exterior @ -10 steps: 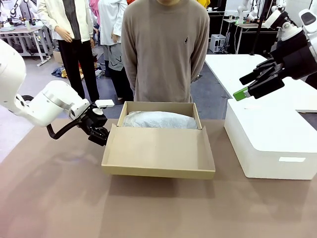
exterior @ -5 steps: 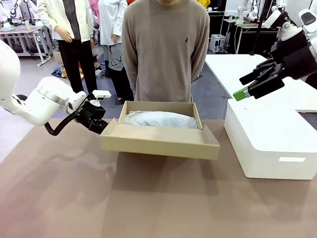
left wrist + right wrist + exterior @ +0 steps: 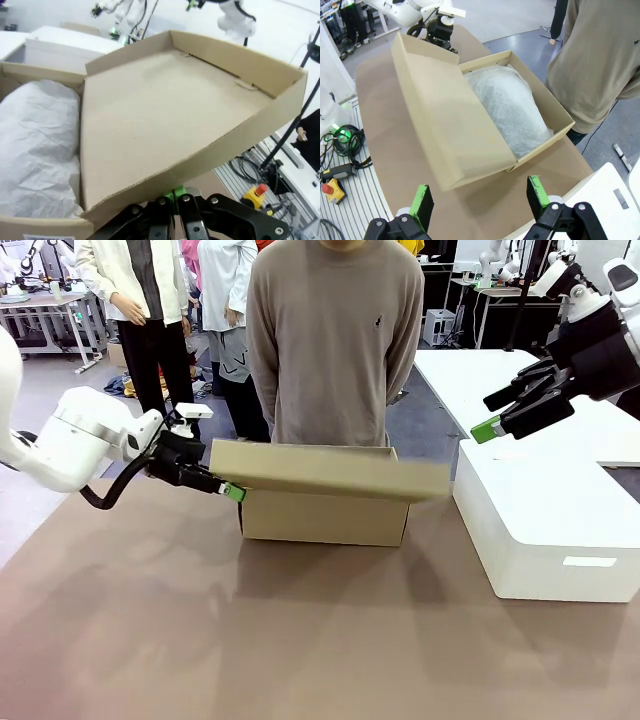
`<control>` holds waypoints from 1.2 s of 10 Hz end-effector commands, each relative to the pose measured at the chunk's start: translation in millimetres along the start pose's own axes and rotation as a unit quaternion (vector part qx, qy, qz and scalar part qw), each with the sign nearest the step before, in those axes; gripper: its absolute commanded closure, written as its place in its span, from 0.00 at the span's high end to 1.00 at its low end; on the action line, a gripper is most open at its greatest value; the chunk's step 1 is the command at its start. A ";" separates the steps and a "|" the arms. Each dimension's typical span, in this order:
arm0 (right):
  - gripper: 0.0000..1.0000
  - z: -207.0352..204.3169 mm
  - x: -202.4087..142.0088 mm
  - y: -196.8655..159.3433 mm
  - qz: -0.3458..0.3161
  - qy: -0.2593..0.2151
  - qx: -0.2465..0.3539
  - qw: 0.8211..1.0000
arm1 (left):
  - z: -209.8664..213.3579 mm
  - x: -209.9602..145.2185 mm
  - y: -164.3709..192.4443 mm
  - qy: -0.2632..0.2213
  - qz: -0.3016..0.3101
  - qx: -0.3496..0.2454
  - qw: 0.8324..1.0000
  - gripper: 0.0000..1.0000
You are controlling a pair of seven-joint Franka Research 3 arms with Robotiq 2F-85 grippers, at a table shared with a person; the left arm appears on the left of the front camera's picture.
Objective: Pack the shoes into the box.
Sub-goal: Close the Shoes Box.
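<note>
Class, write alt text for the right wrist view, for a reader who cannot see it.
A tan cardboard box sits on a brown table, white tissue paper inside, its flap lid half raised by the left gripper at its far corner. The open right gripper hovers above; a person stands beside.

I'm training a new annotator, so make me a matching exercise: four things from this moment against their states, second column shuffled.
Things:
1. left gripper
2. right gripper
3. flap lid
4. tissue paper

States:
A. lies inside the cardboard shoebox
B. open, holding nothing
C. raised partway over the box
D. shut on the lid's edge

Pairs: 1-D, 2-B, 3-C, 4-A
</note>
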State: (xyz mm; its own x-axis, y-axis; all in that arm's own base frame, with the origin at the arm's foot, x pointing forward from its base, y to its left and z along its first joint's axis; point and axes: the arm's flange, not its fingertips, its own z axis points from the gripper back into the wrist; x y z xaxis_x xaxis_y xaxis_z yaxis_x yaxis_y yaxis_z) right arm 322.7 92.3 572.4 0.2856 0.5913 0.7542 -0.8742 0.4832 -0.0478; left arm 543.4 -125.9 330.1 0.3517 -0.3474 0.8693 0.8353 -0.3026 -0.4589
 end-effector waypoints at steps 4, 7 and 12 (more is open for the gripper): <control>1.00 -0.8 0.7 -2.0 0.004 -0.010 0.007 1.000 | -1.3 18.4 -29.3 -0.025 -0.038 0.118 0.992 0.00; 1.00 -0.8 0.7 -2.0 0.004 -0.010 0.007 1.000 | -1.3 32.0 -38.8 0.017 -0.070 0.229 0.971 0.00; 1.00 -0.8 0.7 -2.0 0.004 -0.010 0.007 1.000 | 11.7 44.5 -35.6 0.029 -0.071 0.245 0.967 0.00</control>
State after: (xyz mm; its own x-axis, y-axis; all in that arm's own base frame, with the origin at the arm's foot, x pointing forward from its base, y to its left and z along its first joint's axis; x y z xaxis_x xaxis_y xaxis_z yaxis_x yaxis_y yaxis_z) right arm 322.7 92.3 572.4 0.2856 0.5913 0.7542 -0.8742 0.4832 -0.0478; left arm 533.7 -119.9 390.2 0.2006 -0.3912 0.8982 0.9791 0.1120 -0.1699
